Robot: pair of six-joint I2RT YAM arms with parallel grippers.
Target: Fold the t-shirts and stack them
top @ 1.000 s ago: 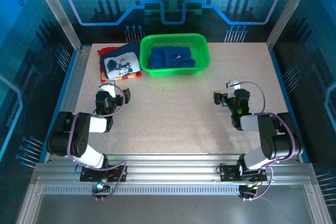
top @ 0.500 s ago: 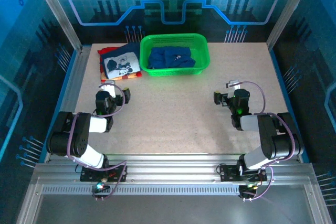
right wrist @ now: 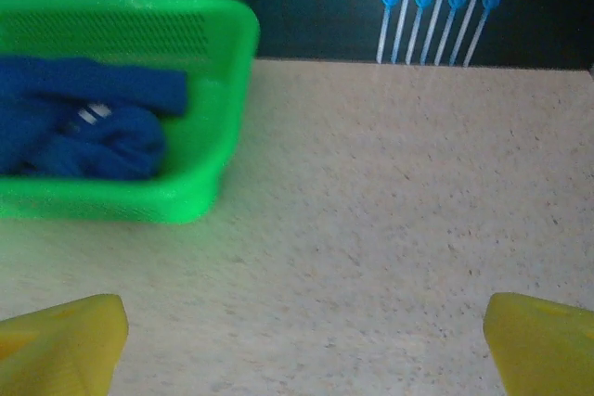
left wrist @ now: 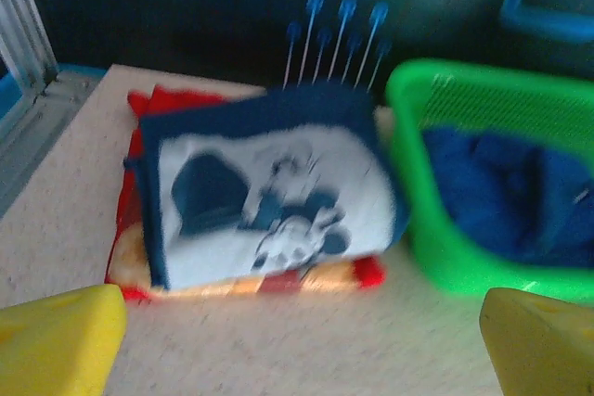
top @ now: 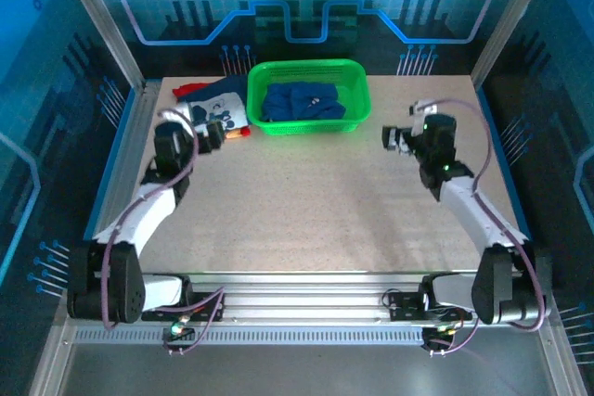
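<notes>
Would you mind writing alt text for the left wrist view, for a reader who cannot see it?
A folded navy-and-white cartoon-mouse t-shirt lies on a red t-shirt on the speckled tabletop, beside a green plastic mesh basket holding a crumpled royal blue t-shirt. The left gripper has its yellow jaws open below.
</notes>
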